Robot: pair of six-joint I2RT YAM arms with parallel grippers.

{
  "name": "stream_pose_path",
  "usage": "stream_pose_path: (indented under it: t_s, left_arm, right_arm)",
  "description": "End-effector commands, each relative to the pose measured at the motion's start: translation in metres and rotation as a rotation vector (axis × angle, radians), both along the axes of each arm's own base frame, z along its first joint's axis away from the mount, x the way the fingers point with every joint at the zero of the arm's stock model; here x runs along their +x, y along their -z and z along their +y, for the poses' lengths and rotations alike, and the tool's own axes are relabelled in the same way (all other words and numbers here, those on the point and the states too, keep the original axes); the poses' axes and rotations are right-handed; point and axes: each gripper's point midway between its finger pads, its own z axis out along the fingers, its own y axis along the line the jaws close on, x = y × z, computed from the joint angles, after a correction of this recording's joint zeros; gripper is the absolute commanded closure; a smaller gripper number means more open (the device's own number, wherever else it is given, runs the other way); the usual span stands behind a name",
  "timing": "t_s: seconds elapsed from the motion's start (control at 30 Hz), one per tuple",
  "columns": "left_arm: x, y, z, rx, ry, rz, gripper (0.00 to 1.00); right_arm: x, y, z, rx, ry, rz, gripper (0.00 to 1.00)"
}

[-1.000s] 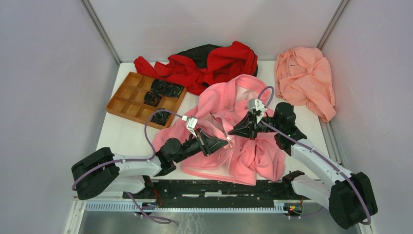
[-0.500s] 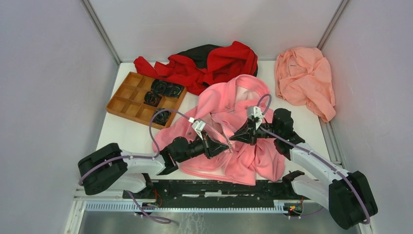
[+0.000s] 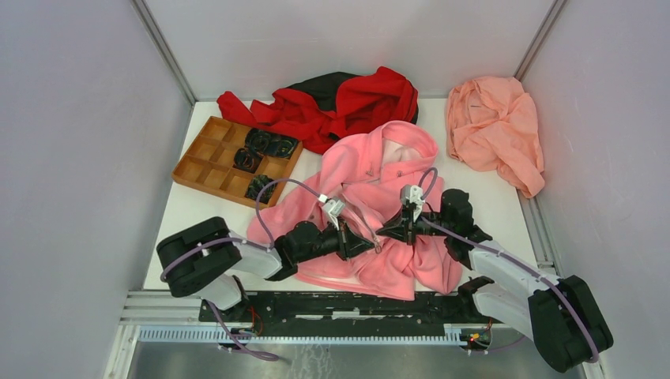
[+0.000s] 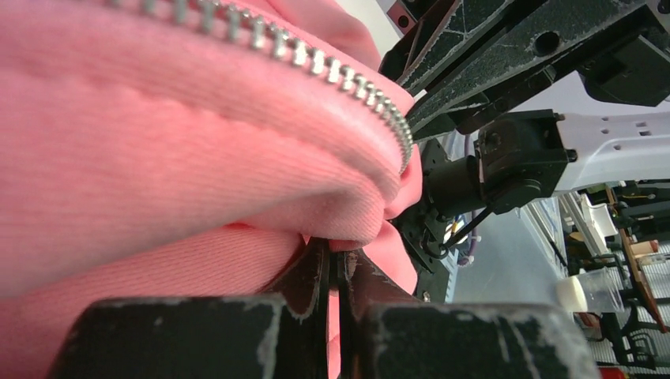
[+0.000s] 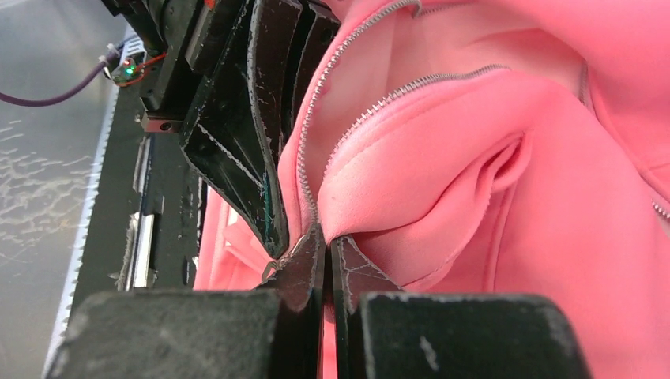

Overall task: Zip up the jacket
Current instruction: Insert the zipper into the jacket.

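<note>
The left hand (image 4: 336, 254) is clamped on a fold of the pink jacket (image 4: 158, 150), its two black fingers pressed together with fleece pinched between them. A row of metal zipper teeth (image 4: 316, 63) runs along the edge of that fold, just above the grip toward 12 o'clock. The right hand (image 5: 325, 241) is likewise closed on the jacket (image 5: 490, 181), nipping the front edge where another line of zipper teeth (image 5: 310, 150) climbs away from its fingertips. In the right wrist view the left hand's dark fingers stand just beside this grip, at about 11 o'clock.

From above, the left hand (image 3: 370, 243) and right hand (image 3: 382, 231) meet tip to tip over the jacket's lower front, the left at 9 o'clock, the right at 3 o'clock. The jacket (image 3: 355, 162) lies spread near the middle of the white table (image 3: 197, 217), hood toward 12 o'clock, hem toward the arms' bases at 6 o'clock.

A red-and-black garment (image 3: 348, 99) lies at 12 o'clock of the jacket, touching its hood. A salmon cloth (image 3: 494, 130) sits at 2 o'clock, and a wooden compartment tray (image 3: 207, 162) holding black parts (image 3: 269, 144) at 10 o'clock.
</note>
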Motion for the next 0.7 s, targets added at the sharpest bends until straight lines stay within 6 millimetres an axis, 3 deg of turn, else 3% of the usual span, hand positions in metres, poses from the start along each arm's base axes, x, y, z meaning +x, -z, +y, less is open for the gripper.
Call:
stream_pose_path:
  t_s: [0.0, 0.3, 0.47, 0.67]
  left_arm:
    - [-0.016, 0.027, -0.003, 0.051, 0.067, 0.107, 0.98]
    - [-0.014, 0.049, -0.011, 0.047, 0.063, 0.257, 0.98]
    - [-0.013, 0.055, -0.019, 0.058, 0.078, 0.300, 0.98]
    - [-0.013, 0.062, -0.022, 0.095, 0.076, 0.326, 0.98]
  right_arm:
    - [0.027, -0.003, -0.007, -0.025, 0.114, -0.122, 0.99]
    - [0.027, 0.030, -0.021, -0.153, 0.165, -0.054, 0.90]
    - [0.027, 0.032, -0.026, -0.190, 0.166, -0.050, 0.84]
    - [0.039, 0.023, -0.039, -0.227, 0.216, -0.061, 0.65]
